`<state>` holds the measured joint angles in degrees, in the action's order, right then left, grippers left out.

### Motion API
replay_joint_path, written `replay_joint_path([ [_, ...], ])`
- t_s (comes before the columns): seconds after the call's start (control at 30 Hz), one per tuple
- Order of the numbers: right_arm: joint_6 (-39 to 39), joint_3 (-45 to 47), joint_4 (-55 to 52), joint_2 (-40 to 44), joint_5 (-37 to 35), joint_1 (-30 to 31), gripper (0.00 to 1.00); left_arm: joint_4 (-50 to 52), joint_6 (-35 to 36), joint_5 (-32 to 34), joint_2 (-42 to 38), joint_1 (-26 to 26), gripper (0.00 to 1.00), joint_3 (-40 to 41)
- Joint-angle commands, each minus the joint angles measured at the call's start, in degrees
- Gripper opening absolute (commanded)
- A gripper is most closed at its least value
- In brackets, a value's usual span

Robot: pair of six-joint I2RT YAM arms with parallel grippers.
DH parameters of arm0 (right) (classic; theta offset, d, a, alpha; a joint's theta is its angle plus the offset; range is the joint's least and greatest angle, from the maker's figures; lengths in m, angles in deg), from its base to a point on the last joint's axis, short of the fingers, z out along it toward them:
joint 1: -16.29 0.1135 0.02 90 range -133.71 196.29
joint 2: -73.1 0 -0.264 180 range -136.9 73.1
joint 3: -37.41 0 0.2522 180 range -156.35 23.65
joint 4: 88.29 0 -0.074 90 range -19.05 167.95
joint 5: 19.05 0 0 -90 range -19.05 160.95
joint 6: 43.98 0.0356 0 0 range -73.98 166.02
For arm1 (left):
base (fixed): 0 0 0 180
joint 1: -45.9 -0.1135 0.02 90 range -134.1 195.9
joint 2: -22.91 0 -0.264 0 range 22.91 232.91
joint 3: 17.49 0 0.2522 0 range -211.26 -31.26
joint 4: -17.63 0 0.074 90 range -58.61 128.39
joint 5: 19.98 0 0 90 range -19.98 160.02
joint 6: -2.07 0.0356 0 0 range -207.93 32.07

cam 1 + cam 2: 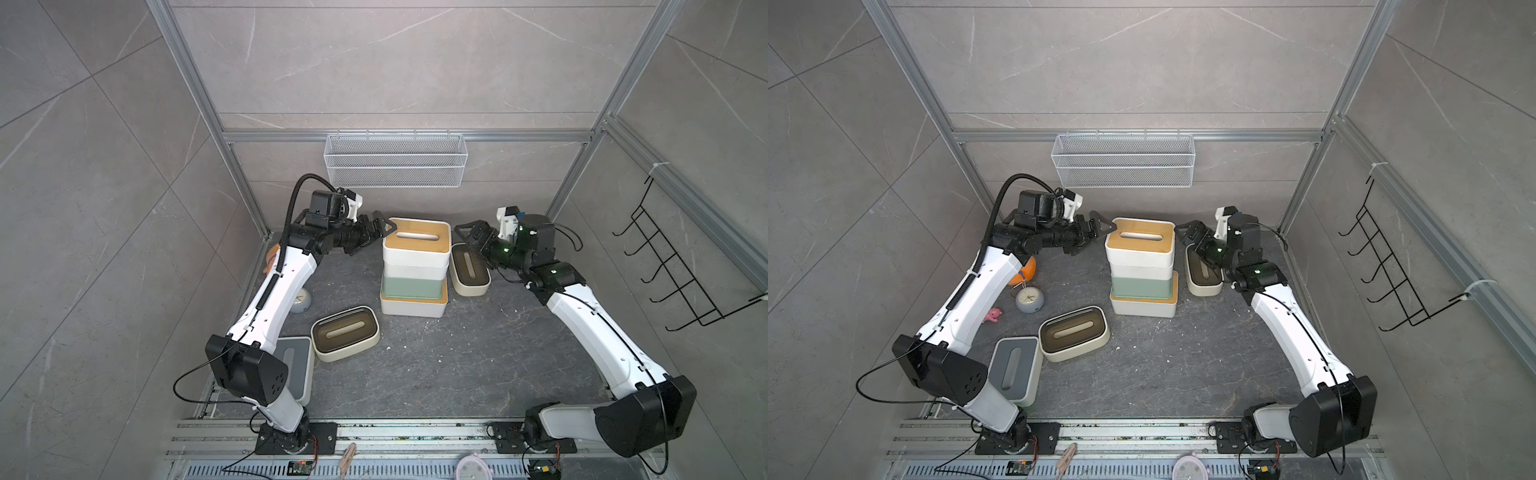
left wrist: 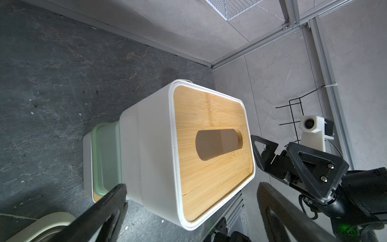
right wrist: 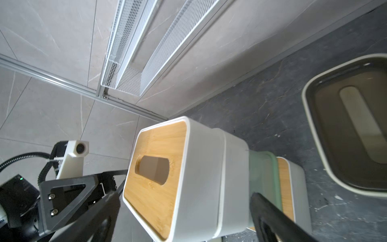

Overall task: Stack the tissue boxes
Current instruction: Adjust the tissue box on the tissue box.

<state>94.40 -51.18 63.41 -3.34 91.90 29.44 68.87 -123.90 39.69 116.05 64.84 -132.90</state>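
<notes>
My left hand [image 1: 374, 239] and right hand [image 1: 463, 237] hang open, flanking the stack [image 1: 415, 266]. The cream box [image 1: 471, 272] sits just right of the stack, lengthwise front-to-back, nearest my right hand.

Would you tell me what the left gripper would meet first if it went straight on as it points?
Most likely the topmost white tissue box with the bamboo lid; the left gripper, jaws open, points at its near side.

No text, label, brand or number can be read anywhere. The small round pale grey alarm clock [image 1: 1030, 299] on the dark stone-patterned surface [image 1: 1163, 374] shows a dial, but its markings are too small to read.
</notes>
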Motion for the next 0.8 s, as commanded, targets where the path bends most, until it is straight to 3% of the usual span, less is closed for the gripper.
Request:
replay_joint_path([
  [0.0,1.70,4.32,-1.22,1.28,0.21,-2.23,0.94,-3.03,-0.05,-0.59,-2.93,-1.42,0.98,1.98],
  [0.07,2.41,6.17,-1.10,0.69,-0.26,-2.66,0.88,-5.17,-1.32,-1.23,-3.73,-2.63,0.96,4.92],
  [0.2,2.12,7.54,0.36,-1.38,1.26,-2.56,0.55,-5.57,-1.73,-2.63,-3.54,-3.93,0.86,7.47],
  [0.27,1.91,7.51,0.61,-2.17,1.46,-2.18,0.43,-4.73,-0.92,-2.70,-3.02,-3.93,0.79,7.51],
  [0.57,1.03,4.84,0.81,-7.10,1.46,1.73,0.27,-2.69,-1.96,-1.75,1.17,-4.16,0.40,7.78],
  [0.77,1.01,4.36,1.09,-8.23,1.34,2.78,0.23,-2.54,-1.65,-1.05,2.12,-4.17,0.37,9.17],
])
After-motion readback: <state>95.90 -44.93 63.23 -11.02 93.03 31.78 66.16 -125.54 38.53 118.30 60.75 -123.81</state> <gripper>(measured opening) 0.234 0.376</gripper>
